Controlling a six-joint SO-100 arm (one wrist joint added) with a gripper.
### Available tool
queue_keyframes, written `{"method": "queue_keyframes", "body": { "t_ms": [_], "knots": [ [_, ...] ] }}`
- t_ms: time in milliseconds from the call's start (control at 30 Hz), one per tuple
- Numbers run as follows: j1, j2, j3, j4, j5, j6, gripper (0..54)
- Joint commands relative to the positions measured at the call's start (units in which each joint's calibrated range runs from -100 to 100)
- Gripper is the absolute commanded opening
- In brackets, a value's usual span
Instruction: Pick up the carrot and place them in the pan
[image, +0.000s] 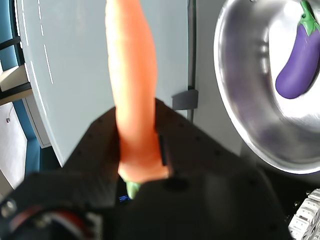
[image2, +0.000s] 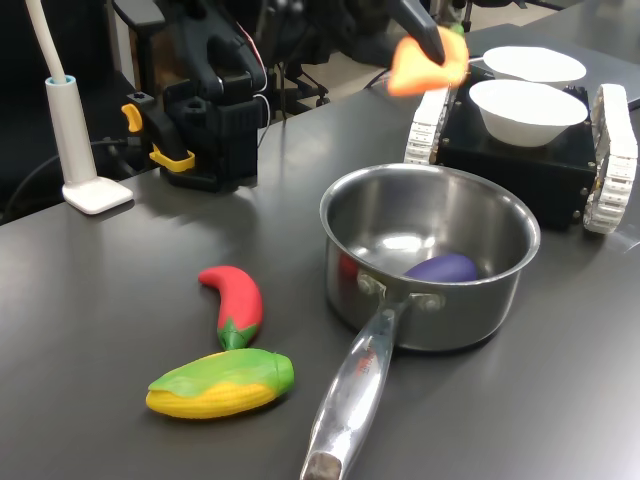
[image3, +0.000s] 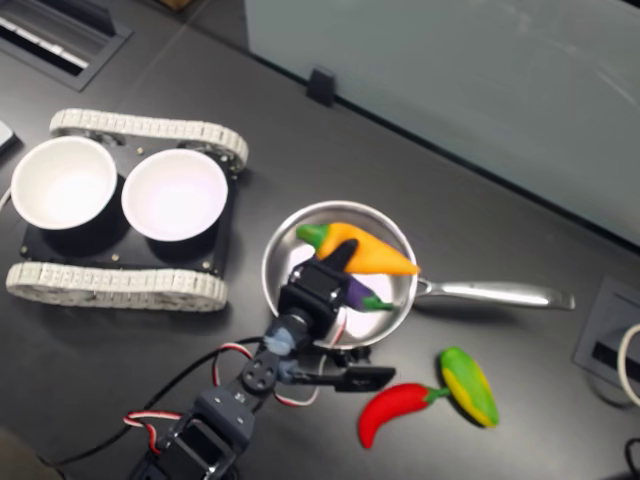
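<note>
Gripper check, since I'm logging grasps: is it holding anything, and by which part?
The gripper holds the carrot by its thick end near the green stem, jaws shut on it, tapered tip pointing away.

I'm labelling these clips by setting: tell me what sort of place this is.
Probably a robotics lab or office workbench, not a kitchen: a dark table bearing toy vegetables, a small tracked robot base carrying white bowls, and a glass partition behind.

Counting toy veg round the pan: 1 carrot, 1 eggplant inside, 1 chili & 1 corn lying beside. 2 white bowls sitting behind it.
</note>
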Motion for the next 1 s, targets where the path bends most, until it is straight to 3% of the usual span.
{"method": "queue_keyframes", "body": {
  "t_ms": [0,233,400,967],
  "knots": [
    [-3.33,-2.78,0.65,-4.18,-0.68,1.35,0.3],
    [-4.25,-3.29,6.38,-4.86,-1.17,1.77,0.3],
    [-4.82,-3.54,12.74,-9.3,-0.54,2.44,0.3],
    [-5.51,-4.64,21.28,-11.18,-0.29,3.78,0.3]
  ]
}}
